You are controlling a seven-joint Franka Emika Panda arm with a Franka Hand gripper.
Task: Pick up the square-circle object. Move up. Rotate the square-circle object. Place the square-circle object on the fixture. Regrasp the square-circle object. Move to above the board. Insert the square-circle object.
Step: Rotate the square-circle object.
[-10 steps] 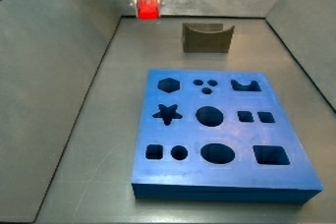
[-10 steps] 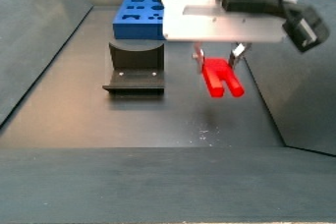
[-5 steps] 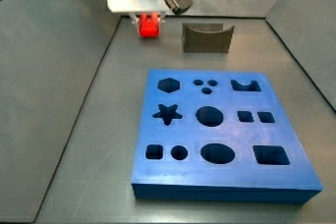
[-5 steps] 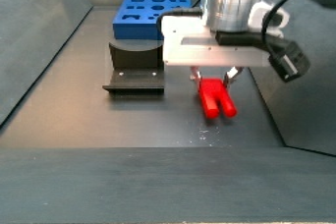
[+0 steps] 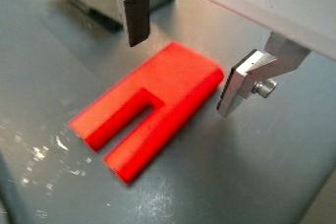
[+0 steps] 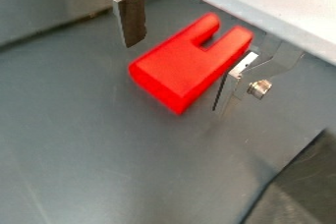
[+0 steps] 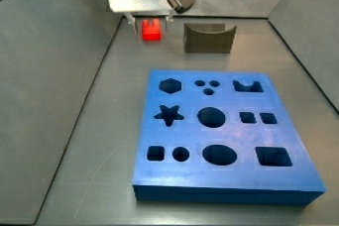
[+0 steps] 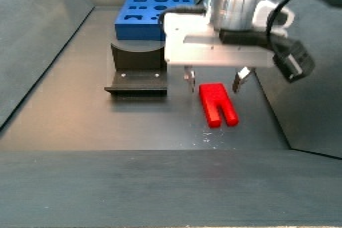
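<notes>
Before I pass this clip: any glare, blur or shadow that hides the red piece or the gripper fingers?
In a wrist view, pale glare streaks on the floor near the square-circle object, which is sharp. In both wrist views, the fingers are clear, and the gripper is open. In a side view, the piece is small and soft.

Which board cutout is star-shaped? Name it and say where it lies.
The star cutout on the board, by its left edge, below the hexagon cutout; the only pointed shape.
</notes>
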